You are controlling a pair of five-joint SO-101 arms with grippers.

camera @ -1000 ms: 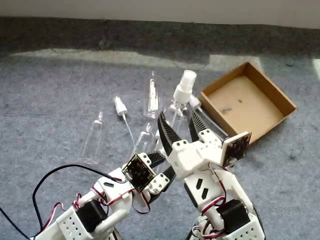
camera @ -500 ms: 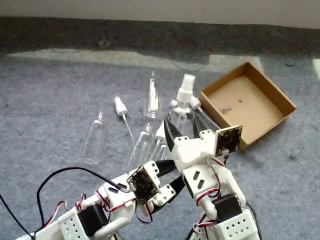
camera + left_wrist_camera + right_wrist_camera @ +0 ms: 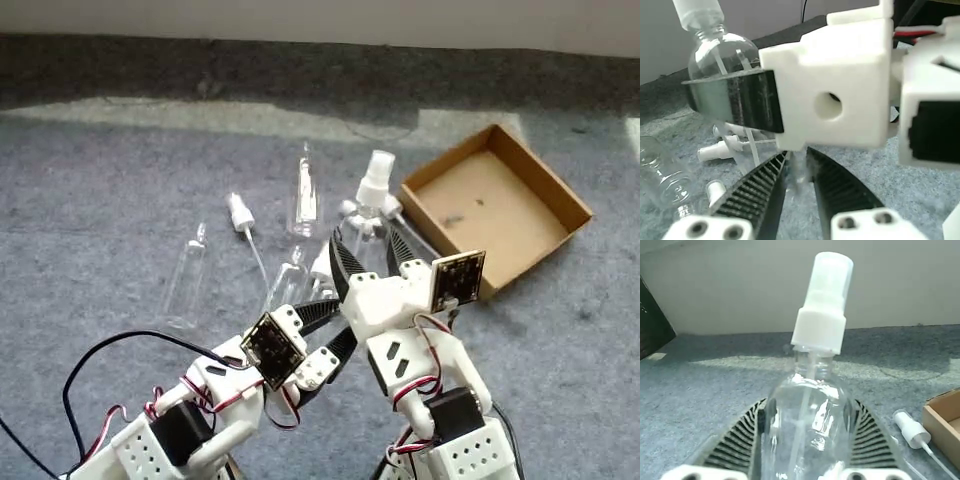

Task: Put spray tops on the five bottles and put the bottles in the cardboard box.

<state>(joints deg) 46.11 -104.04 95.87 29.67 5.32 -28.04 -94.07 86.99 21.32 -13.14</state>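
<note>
My right gripper [image 3: 365,242] is shut on an upright clear bottle [image 3: 366,225] that has a white spray top [image 3: 377,172] on it, just left of the cardboard box [image 3: 440,172]. In the right wrist view the bottle [image 3: 807,415] stands between the black fingers [image 3: 740,440]. My left gripper [image 3: 338,322] is open, close under and beside the right gripper, its narrow gap [image 3: 799,167] level with the bottle's lower part. Three capless bottles lie on the carpet [image 3: 185,275] [image 3: 305,195] [image 3: 288,280]. A loose spray top [image 3: 240,213] lies between them.
The box's floor is bare apart from a few specks. Another loose spray top [image 3: 910,427] lies next to the box corner [image 3: 942,415]. More spray tops [image 3: 720,150] and a lying bottle [image 3: 665,175] are behind the left gripper. A black cable [image 3: 110,350] loops at front left.
The right gripper drew back a little with the bottle, then held still. The left gripper dipped toward the front half a second ago and has come back up beside the right gripper.
</note>
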